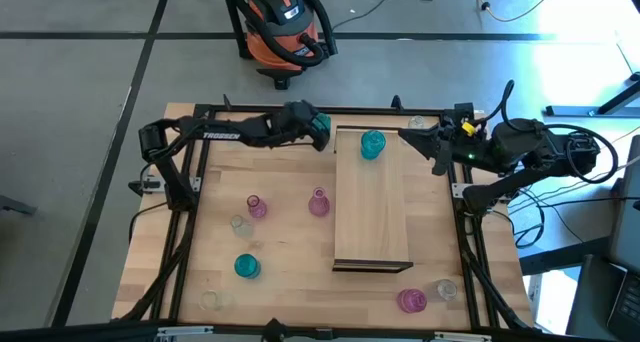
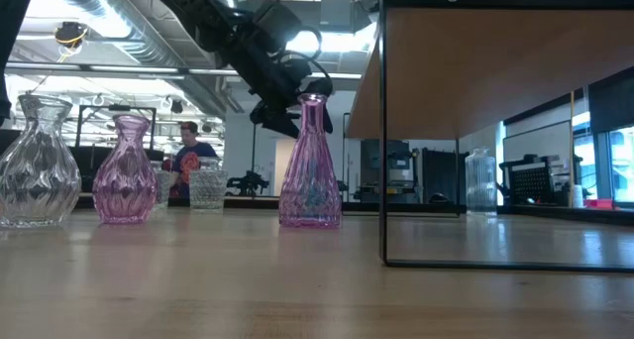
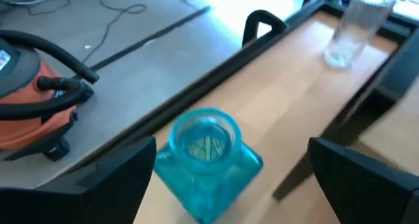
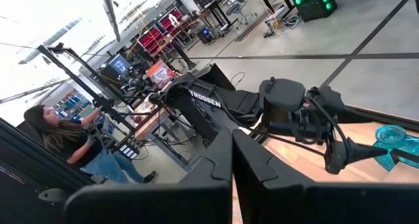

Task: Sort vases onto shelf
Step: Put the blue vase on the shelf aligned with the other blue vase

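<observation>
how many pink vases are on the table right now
3: one left of the shelf, one nearer its left edge, one by the table's front right. Clear ones may hide more.

Two dark jointed arms, white "TROSSEN" lettering on the left arm (image 1: 225, 134) (black cables trailing behind the tabletop (image 1: 200, 272)).

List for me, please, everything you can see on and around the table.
shelf: one, light wood, middle of the table.
teal vases: three; one on the shelf's far end, two on the table, left of it.
pink vases: three, on the table; two left of the shelf, one front right.
clear vases: four, scattered on the table.
vacuum: one, orange and black, on the floor beyond.
people: two, in the room.
left pincer: open, by the table's far teal vase.
right pincer: shut, at the shelf's far right.
</observation>
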Tool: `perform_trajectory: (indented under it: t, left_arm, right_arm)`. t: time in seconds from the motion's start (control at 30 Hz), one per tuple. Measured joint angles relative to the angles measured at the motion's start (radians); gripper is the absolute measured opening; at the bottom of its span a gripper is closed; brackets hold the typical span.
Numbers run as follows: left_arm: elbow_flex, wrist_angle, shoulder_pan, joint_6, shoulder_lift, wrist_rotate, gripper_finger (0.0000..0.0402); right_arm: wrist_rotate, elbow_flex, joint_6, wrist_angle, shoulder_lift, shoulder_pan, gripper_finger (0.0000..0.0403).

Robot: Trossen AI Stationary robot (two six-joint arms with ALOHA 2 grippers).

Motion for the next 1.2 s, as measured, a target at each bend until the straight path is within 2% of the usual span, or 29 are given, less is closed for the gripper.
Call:
perform_trajectory:
  t: [0.23, 0.5, 1.0, 1.2]
  left_arm:
    - [0.0, 0.0, 0.045, -0.075, 0.0, 0.013, 0.0393]
    - [0.002, 0.016, 0.052, -0.078, 0.066, 0.133, 0.0393]
    - [0.002, 0.062, 0.051, -0.07, 0.083, 0.081, 0.0392]
    - [0.002, 0.104, 0.052, -0.079, 0.125, 0.088, 0.0371]
  right_arm:
    - [0.001, 0.0, 0.0, 0.0, 0.0, 0.0, 0.0001]
    - [0.002, 0.0, -0.003, 0.001, 0.0, 0.0, 0.0001]
    - [0.001, 0.0, 0.002, 0.002, 0.0, 0.0, 0.0001]
    - [0.001, 0.0, 0.003, 0.004, 0.0, 0.0, 0.0001]
